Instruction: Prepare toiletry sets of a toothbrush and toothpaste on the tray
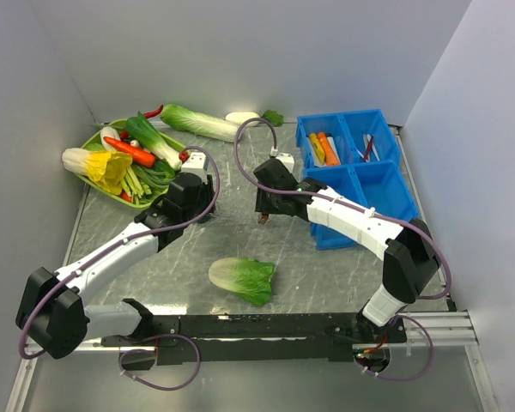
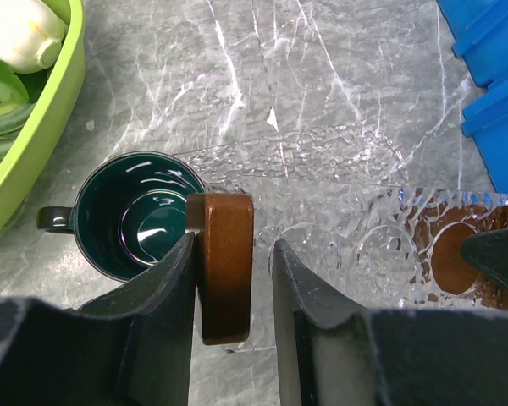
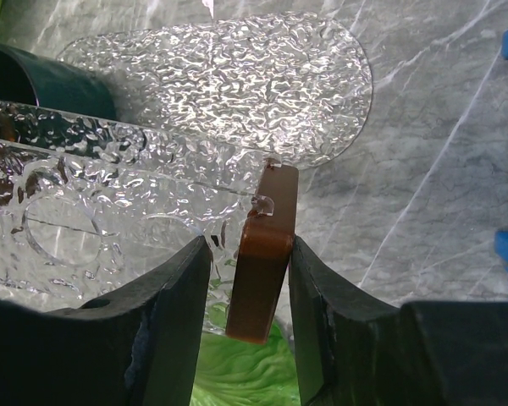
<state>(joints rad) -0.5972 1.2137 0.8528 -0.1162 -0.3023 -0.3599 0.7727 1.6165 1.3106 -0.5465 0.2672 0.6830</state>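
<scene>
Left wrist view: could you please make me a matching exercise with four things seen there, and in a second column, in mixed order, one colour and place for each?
Things:
1. mug
2. tray handle
3. basket
4. bins

Colour and place:
a. blue, at the right edge
b. brown, between the fingers of the left gripper
c. dark green, on the table left of the fingers
d. lime green, at the left edge, with vegetables inside

Pairs: 1-c, 2-b, 3-d, 4-a

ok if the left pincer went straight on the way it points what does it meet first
The left pincer grips the brown wooden end piece, so next likely the clear dimpled tray; the dark green mug sits just left of that line.
</scene>
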